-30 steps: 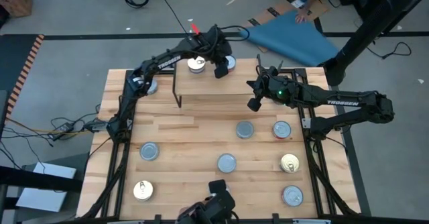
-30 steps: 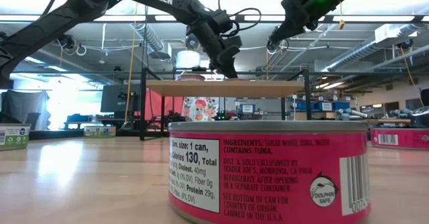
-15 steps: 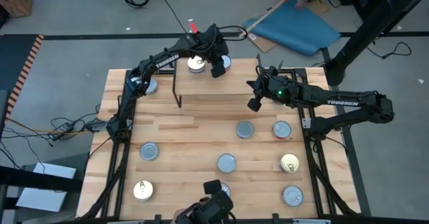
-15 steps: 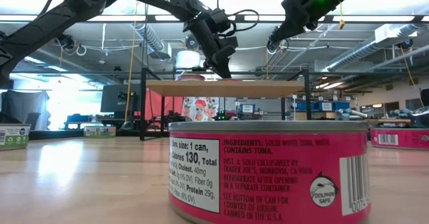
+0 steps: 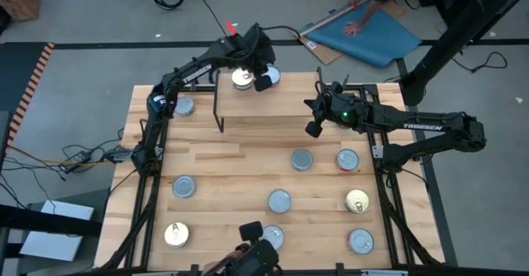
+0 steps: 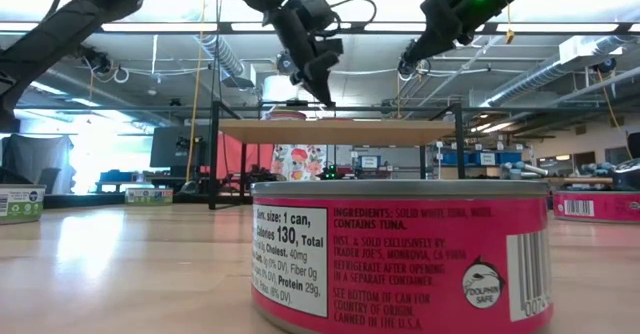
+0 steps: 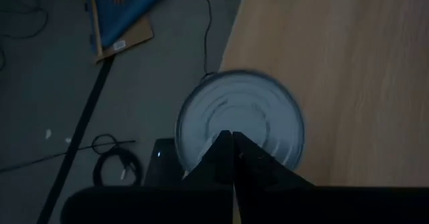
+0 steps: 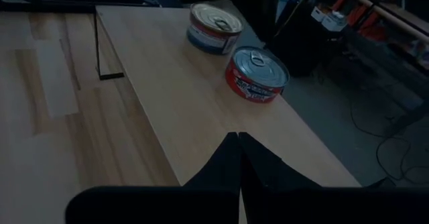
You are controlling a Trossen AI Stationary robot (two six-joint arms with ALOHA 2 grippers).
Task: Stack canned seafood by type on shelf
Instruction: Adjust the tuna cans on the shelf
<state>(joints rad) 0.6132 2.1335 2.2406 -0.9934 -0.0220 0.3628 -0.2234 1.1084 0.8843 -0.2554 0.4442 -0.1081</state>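
Observation:
The shelf (image 5: 238, 97) stands at the table's far middle, and its board (image 6: 335, 131) shows edge-on in the low view. Two tins stand at its far edge: a pale-topped, blue-labelled one (image 5: 241, 79) (image 8: 213, 26) and a red-labelled one (image 8: 256, 73) (image 7: 240, 120). My left gripper (image 5: 263, 81) (image 6: 326, 98) hangs shut just above the red tin, clear of it. My right gripper (image 5: 312, 129) (image 6: 408, 69) is shut and hovers above the shelf's right part, holding nothing. More tins stand on the tabletop, among them a silver one (image 5: 302, 159), a red-rimmed one (image 5: 348, 159) and a gold one (image 5: 357, 200).
More tins stand at the left (image 5: 183, 107) (image 5: 183, 187) (image 5: 175, 235) and near edge (image 5: 279, 200) (image 5: 360, 240). A pink-labelled tin (image 6: 400, 259) fills the low view's foreground. A dark camera mount (image 5: 258, 258) sits at the near edge. Beyond the far edge a person's hand rests on a blue mat (image 5: 368, 38).
My left gripper has risen from just above the shelf's top and drawn back a little toward the table's far left, staying shut. The person beyond the table has moved the blue mat.

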